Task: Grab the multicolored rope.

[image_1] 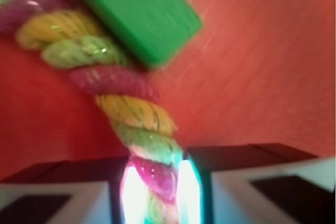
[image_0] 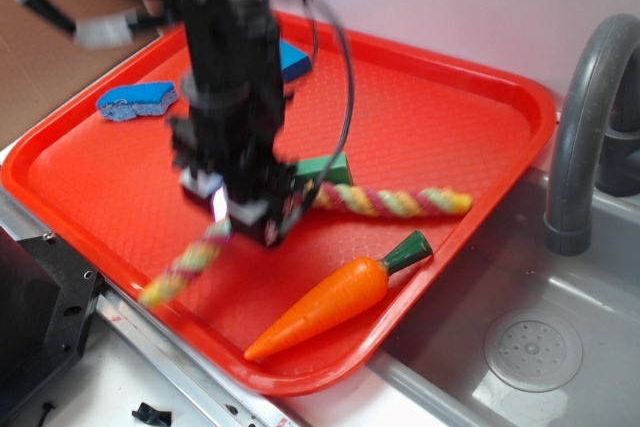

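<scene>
A red tray lies beside a grey sink. Across its middle runs the multicolored rope, twisted pink, yellow and pale green; one end points toward the sink, the other toward the tray's near edge. The black robot hand (blurred by motion) is down over the rope's middle. In the wrist view the rope passes between the two fingers, which press close on either side, so the hand appears closed on the rope. A green block lies against the rope just beyond the grip. An orange toy carrot lies nearer the front edge, apart from the rope, and a blue sponge sits at the far left. The grasp looks made; the next move likely calls for a straight lift, keeping the grip firm so the rope does not slip.
</scene>
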